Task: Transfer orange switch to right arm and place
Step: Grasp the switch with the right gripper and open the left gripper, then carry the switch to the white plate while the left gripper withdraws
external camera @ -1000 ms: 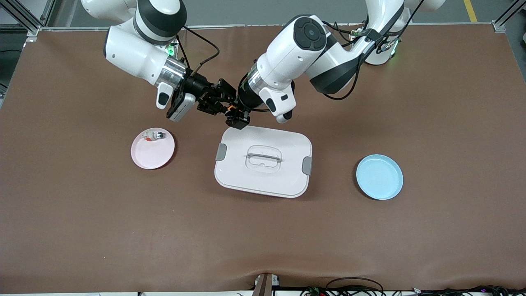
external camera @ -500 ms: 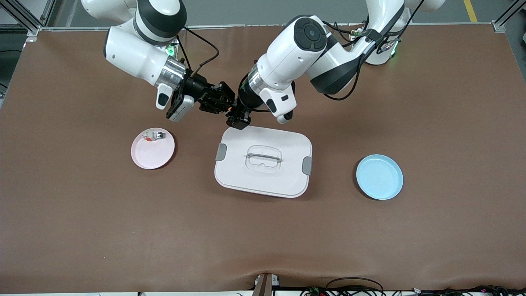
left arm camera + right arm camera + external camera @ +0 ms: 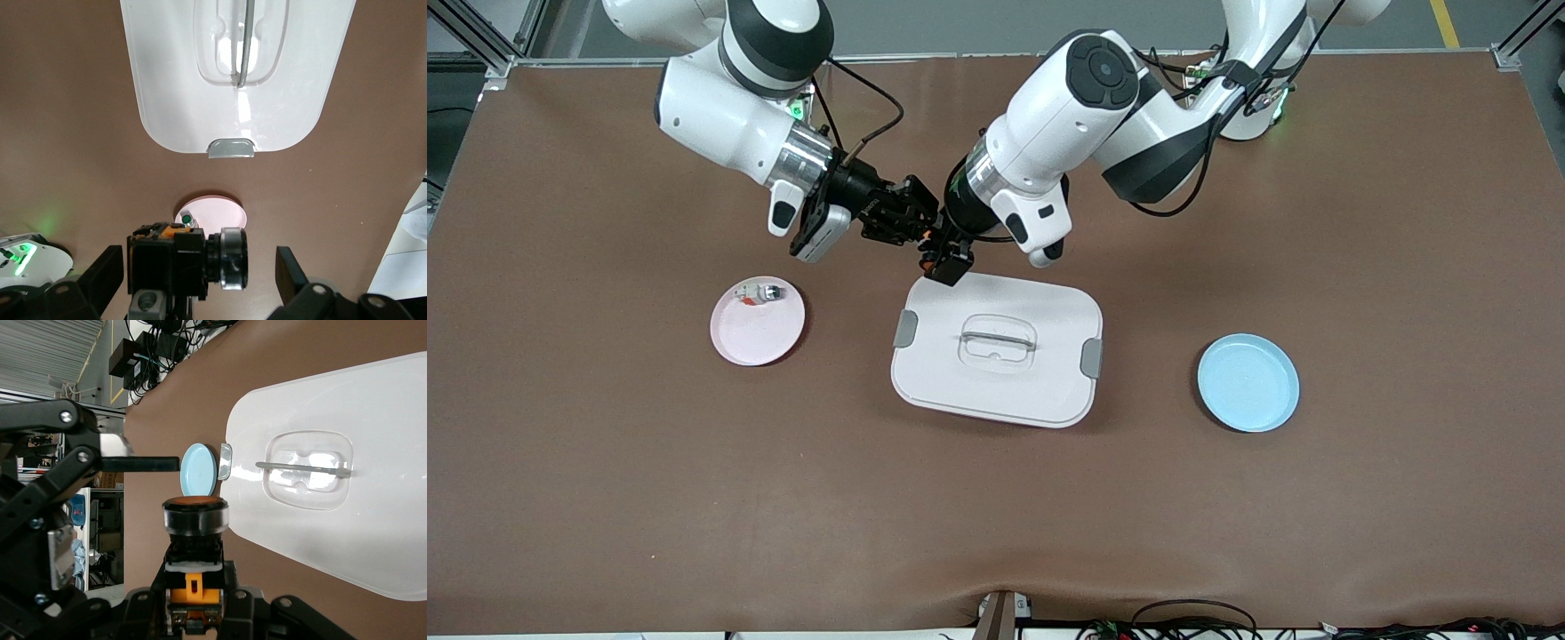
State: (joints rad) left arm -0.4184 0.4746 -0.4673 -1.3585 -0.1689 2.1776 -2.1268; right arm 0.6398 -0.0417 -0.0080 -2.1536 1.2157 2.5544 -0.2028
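The right pincer grips the orange switch in the air, over the counter just above the edge of the white lidded box. The left pincer stands open, its fingers on both sides of the switch. If the left arm pulls away crooked, a finger may knock the switch loose.
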